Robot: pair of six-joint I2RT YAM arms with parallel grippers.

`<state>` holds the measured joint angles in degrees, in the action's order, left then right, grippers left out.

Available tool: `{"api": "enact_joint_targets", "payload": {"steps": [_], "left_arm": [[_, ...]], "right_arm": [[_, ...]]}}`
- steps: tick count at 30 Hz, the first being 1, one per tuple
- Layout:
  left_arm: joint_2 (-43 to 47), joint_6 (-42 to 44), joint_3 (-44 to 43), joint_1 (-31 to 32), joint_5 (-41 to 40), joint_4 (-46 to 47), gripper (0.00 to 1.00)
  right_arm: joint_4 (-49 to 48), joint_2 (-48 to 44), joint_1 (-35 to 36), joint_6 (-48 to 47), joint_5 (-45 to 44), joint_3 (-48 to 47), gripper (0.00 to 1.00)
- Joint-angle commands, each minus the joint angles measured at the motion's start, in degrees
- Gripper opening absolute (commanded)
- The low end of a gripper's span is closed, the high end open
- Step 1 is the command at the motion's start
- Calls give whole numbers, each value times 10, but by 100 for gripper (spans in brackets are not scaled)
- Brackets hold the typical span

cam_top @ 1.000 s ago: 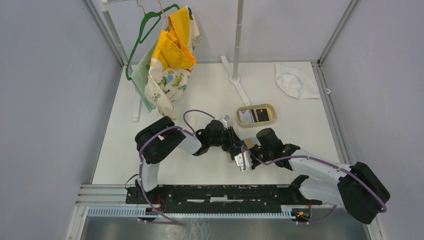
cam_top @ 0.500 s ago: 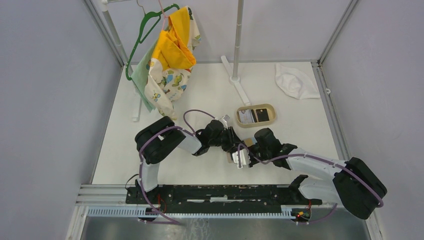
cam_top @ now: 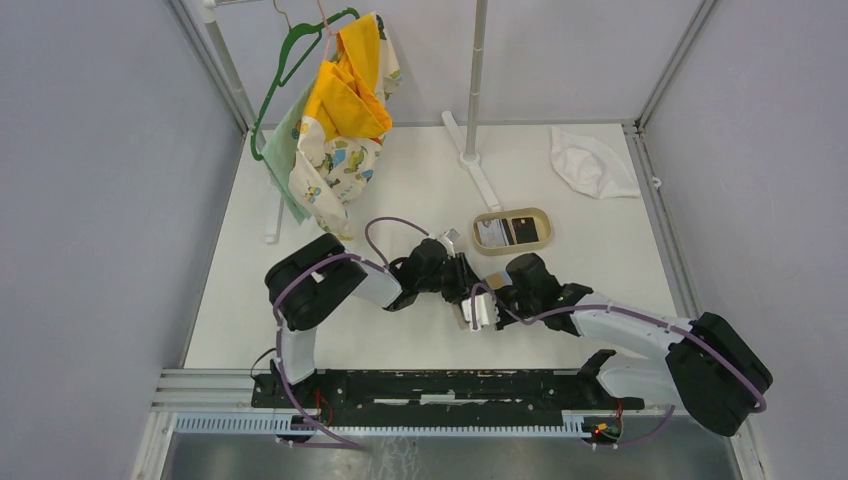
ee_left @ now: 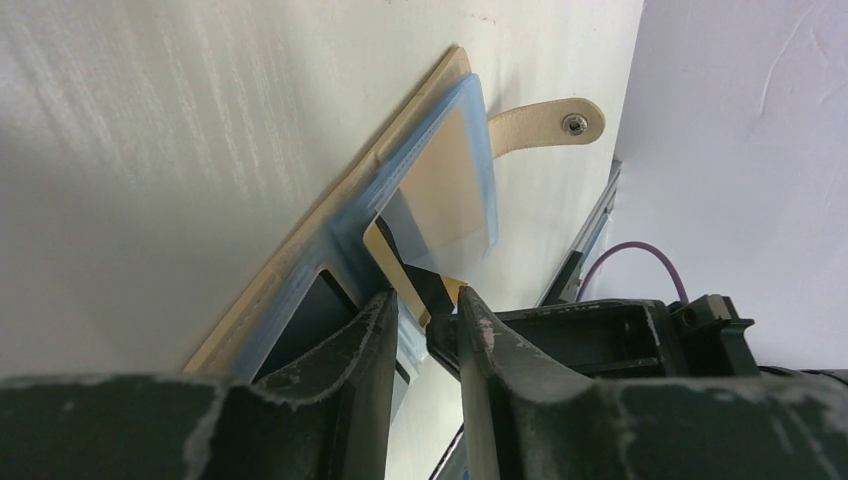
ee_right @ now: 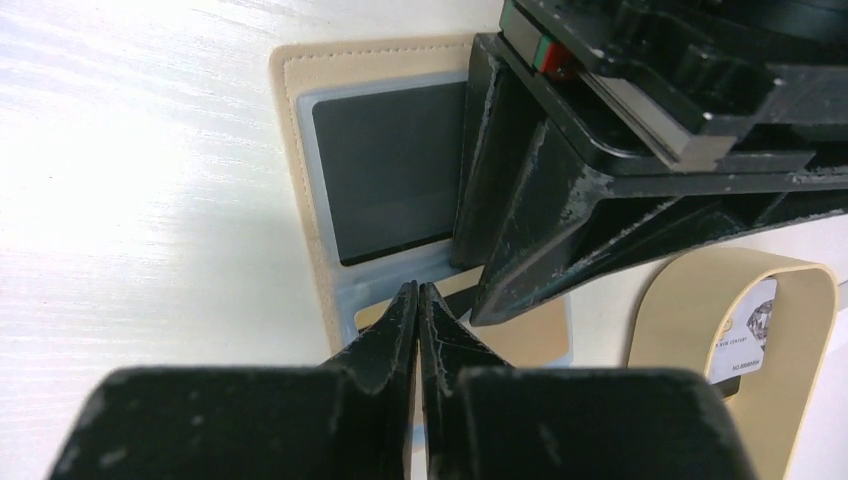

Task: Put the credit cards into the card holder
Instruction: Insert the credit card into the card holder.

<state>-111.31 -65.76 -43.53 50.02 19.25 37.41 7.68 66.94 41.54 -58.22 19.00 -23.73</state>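
Note:
The card holder (ee_right: 290, 110) lies open on the table, tan with light blue clear pockets, its snap tab (ee_left: 545, 125) sticking out. A dark card (ee_right: 390, 180) sits in one pocket. A gold credit card (ee_right: 372, 318) lies partly inside the neighbouring pocket. My right gripper (ee_right: 417, 288) is shut, its tips touching that gold card's edge. My left gripper (ee_left: 428, 300) stands slightly open and bears on the pocket edge right beside them. From above, both grippers (cam_top: 478, 298) meet over the holder and hide most of it.
An oval tan tray (cam_top: 545, 238) behind the grippers holds a white-grey card (cam_top: 491, 233) and a dark card (cam_top: 523, 230). Clothes hang on a rack (cam_top: 335, 110) at the back left. A white cloth (cam_top: 590, 160) lies back right, a pole stand (cam_top: 475, 160) between them.
The right arm has slid a little toward the back, bringing its shut tips further onto the holder. The left gripper has barely moved.

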Motion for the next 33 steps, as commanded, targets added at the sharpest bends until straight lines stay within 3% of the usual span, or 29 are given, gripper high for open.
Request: {"api": "enact_joint_targets", "payload": {"steps": [1, 4, 6, 11, 17, 23, 27, 31, 33], "left_arm": [[37, 51, 8, 2, -25, -44, 36], [54, 60, 12, 3, -30, -52, 37], [72, 70, 16, 3, -35, -58, 43], [118, 98, 26, 4, -40, -77, 44], [216, 164, 56, 6, -69, -100, 45], [377, 276, 102, 17, -153, -154, 49], [487, 329, 120, 17, -224, -214, 64], [556, 361, 114, 17, -313, -280, 96], [559, 355, 109, 17, -364, -310, 100]], "right_arm": [[35, -13, -15, 12, 46, -41, 8], [80, -41, -47, 3, 134, -61, 12], [102, -61, -80, 5, 182, -74, 17], [112, -101, -146, 44, 259, -90, 29], [114, -100, -188, 93, 271, -113, 42], [110, -93, -213, 125, 268, -125, 52], [133, -74, -214, 139, 261, -154, 54], [166, -53, -214, 168, 261, -197, 57], [136, -54, -215, 197, 270, -185, 58]]}}
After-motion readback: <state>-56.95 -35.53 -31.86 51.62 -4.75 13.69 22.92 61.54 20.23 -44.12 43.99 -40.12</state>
